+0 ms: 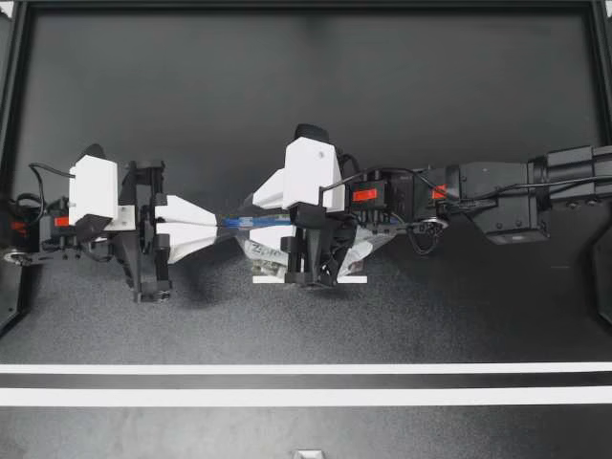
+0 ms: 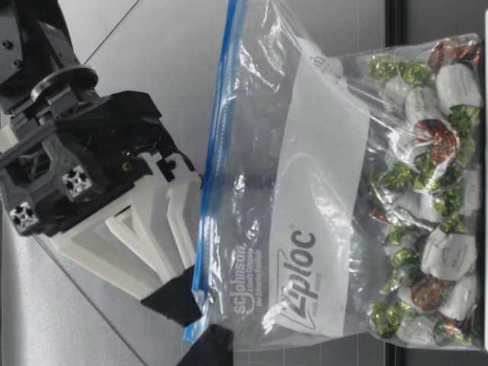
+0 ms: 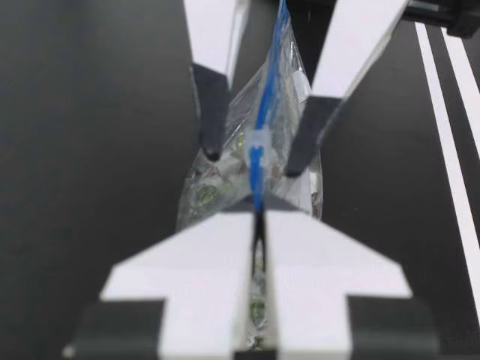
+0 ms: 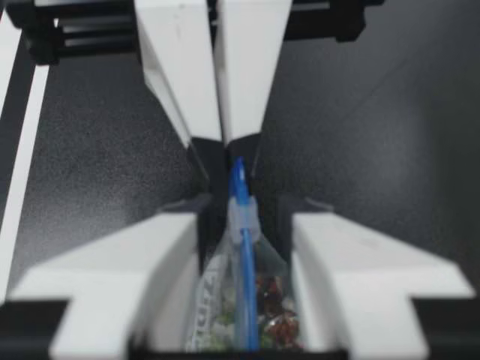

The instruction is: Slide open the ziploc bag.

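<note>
Seemingly barely begun: left claw (image 1: 220, 226) pinched shut on the zip end of the ziploc bag (image 1: 256, 253), right claw (image 1: 254, 222) gaping astride the slider (image 3: 256, 148), not gripping it. Left to do: close on slider, drag along the track away from left claw; bare desk (image 1: 287, 86) all round, no edge near.

Left arm is extended inward; left gripper (image 1: 218, 227) is seen with fingers pressed together on the ziploc bag (image 1: 256, 252) top edge. Right arm is reached past centre. Right gripper (image 1: 251, 222) is faced tip-to-tip with it, fingers spread apart.
</note>
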`<state>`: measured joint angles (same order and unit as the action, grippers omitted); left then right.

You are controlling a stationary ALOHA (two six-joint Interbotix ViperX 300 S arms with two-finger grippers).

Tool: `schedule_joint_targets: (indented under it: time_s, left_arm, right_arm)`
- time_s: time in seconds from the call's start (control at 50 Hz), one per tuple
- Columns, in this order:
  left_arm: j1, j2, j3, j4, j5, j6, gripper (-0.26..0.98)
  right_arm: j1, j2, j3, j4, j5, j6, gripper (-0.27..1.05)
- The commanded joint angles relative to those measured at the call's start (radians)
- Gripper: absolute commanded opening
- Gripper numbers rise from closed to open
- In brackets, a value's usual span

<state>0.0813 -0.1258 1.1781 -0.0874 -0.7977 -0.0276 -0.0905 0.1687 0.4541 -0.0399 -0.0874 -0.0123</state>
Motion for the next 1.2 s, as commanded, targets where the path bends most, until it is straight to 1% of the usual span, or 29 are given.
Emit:
schedule_joint_targets:
  time_s: [0.0,0.1,0.26,0.34,0.42,0.58,0.84,0.98,1.18]
  left_arm:
    - [-0.002,-0.008,-0.008,0.003,-0.005,0.000,-0.16]
    - [-0.002,-0.008,-0.006,-0.002,0.002,0.000,-0.16]
    - [-0.002,-0.008,-0.006,-0.012,0.015,-0.002,-0.16]
    - [-0.002,-0.008,-0.006,-0.020,0.017,-0.002,-0.16]
    - [-0.002,-0.008,-0.006,-0.025,0.015,-0.002,-0.16]
    - [-0.002,-0.008,0.002,-0.031,0.015,-0.002,-0.16]
    - [-0.002,-0.008,0.012,-0.031,0.012,-0.002,-0.16]
    - [-0.002,-0.009,0.018,-0.031,0.012,-0.002,-0.16]
    - [-0.002,-0.009,0.021,-0.032,0.012,-0.002,-0.16]
  right_arm:
    - [0.003,-0.029,-0.023,-0.002,-0.002,0.000,0.39]
    - [0.003,-0.035,-0.023,-0.002,0.005,0.002,0.29]
    - [0.003,-0.060,-0.023,-0.002,0.040,0.003,0.06]
    - [0.003,-0.072,-0.023,-0.002,0.060,0.005,-0.02]
    - [0.003,-0.083,-0.023,-0.002,0.097,0.003,-0.06]
    - [0.002,-0.114,-0.028,-0.005,0.250,0.000,-0.07]
    - [0.003,-0.169,-0.020,-0.057,0.479,0.000,-0.08]
    - [0.002,-0.201,-0.005,-0.083,0.606,0.000,-0.08]
    - [0.002,-0.241,0.040,-0.086,0.713,0.002,-0.08]
